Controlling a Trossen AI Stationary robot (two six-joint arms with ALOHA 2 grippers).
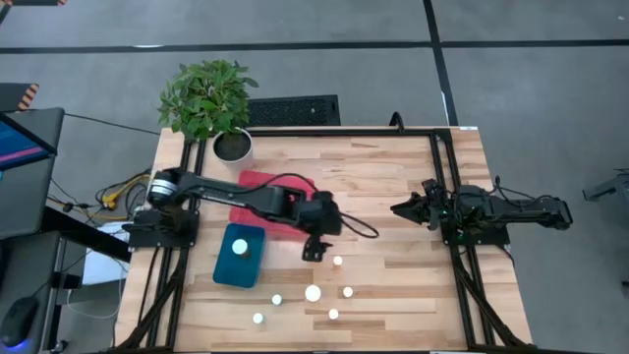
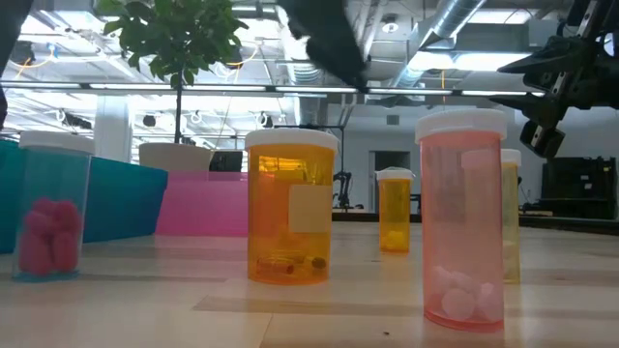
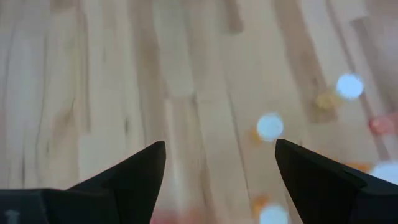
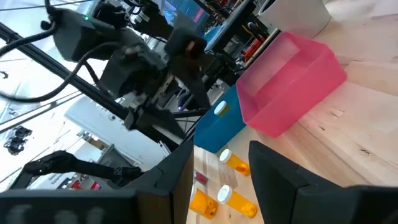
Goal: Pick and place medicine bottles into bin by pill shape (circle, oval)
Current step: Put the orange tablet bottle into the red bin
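Several medicine bottles with white caps (image 1: 313,292) stand upright on the wooden table near its front edge; the low view shows an orange one (image 2: 290,208) and a pink one (image 2: 462,222) up close. One more bottle (image 1: 239,246) stands in the teal bin (image 1: 224,270). The pink bin (image 1: 257,182) lies partly under my left arm. My left gripper (image 1: 314,254) hovers open above the table just beyond the bottles, slanting down, with bare wood and a white-capped bottle showing between its fingers (image 3: 221,146). My right gripper (image 1: 396,208) waits open at the table's right side, pointing level.
A potted plant (image 1: 208,98) stands at the table's far left corner. A black frame rail (image 1: 437,187) runs along the right side. Bare wood lies between the bottles and my right arm.
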